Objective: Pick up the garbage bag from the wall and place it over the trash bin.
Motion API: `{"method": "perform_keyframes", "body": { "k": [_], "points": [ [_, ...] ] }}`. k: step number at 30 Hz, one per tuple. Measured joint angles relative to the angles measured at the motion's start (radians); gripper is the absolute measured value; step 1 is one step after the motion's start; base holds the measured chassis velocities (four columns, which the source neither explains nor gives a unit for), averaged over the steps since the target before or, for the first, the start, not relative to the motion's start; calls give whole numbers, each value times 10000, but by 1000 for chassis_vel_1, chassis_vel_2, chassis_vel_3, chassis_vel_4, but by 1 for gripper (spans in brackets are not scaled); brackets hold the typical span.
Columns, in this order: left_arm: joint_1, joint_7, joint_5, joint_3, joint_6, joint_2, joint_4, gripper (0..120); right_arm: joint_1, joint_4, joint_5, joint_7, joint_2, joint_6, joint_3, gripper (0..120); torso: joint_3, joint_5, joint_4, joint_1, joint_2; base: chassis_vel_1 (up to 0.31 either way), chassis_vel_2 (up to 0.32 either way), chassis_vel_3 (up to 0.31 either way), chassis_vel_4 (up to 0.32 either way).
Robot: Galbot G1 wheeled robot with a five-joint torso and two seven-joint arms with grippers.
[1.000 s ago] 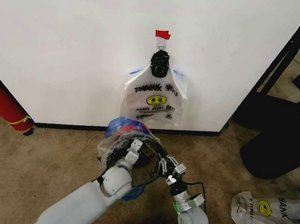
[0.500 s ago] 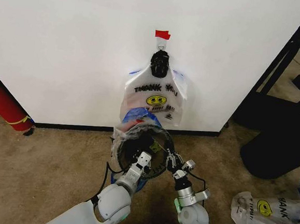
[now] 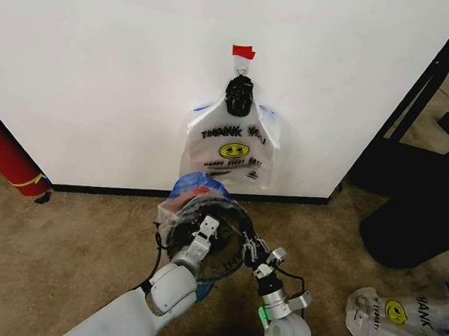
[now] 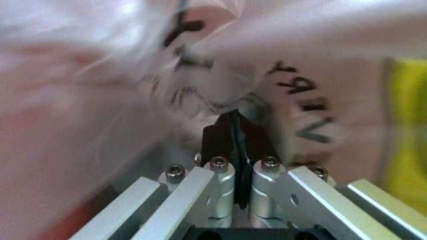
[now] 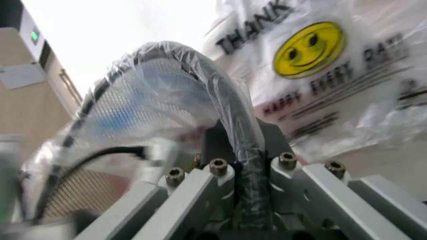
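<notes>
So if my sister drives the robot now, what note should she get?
Left tool: shut on the garbage bag, well inside the mouth of the trash bin.
Right tool: shut on the bin's rim with the bag's plastic over it.
The bin is held up off the carpet in front of the wall, with the bag stretched over its top.
More identical bags hang on the hook; spare bags lie on the floor to the right.
Done: bag fetched and pulled over the rim.
Left: check it sits all the way round, then set the bin down and let go with both tools.
</notes>
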Motion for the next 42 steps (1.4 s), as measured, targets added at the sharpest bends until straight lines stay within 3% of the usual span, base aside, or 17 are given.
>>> {"method": "perform_keyframes", "body": {
  "k": [7, 16, 22, 28, 31, 39, 42],
  "points": [
    [-366, -4, 158, -38, -66, -306, 883, 0, -185, 282, -180, -101, -51, 44, -297, 0, 0, 2, 0, 0, 0, 0, 0, 0, 0],
    [-392, 137, 216, 116, 7, -142, 1050, 0, -73, -32, -1076, -404, 1, 486, -197, 0, 0, 1, 0, 0, 0, 0, 0, 0, 0],
    [-75, 378, 175, 156, -163, 280, 258, 0, 304, -418, -1389, 348, 196, 631, -38, 0, 0, 2, 1, 0, 0, 0, 0, 0, 0],
    [509, 573, 148, 37, -168, 1045, -1417, 0, 826, -725, -1274, 1553, 344, 511, 154, 0, 0, 2, 2, 0, 0, 0, 0, 0, 0],
    [716, 657, 135, -68, -193, 1225, -1790, 0, 915, -740, -1045, 1785, 357, 382, 191, 0, 0, 1, 1, 0, 0, 0, 0, 0, 0],
    [2390, 1719, 159, -1020, -1004, 2054, -3582, 0, 1052, -748, -209, 2616, 41, -136, 352, 0, 0, 1, 3, 0, 0, 0, 0, 0, 0],
    [2993, 2306, 189, -1533, -1676, 2462, -4350, 11, 925, -694, -108, 2646, -259, -219, 419, 0, 0, 2, 2, 0, 0, 0, 0, 0, 0]
  ]
}}
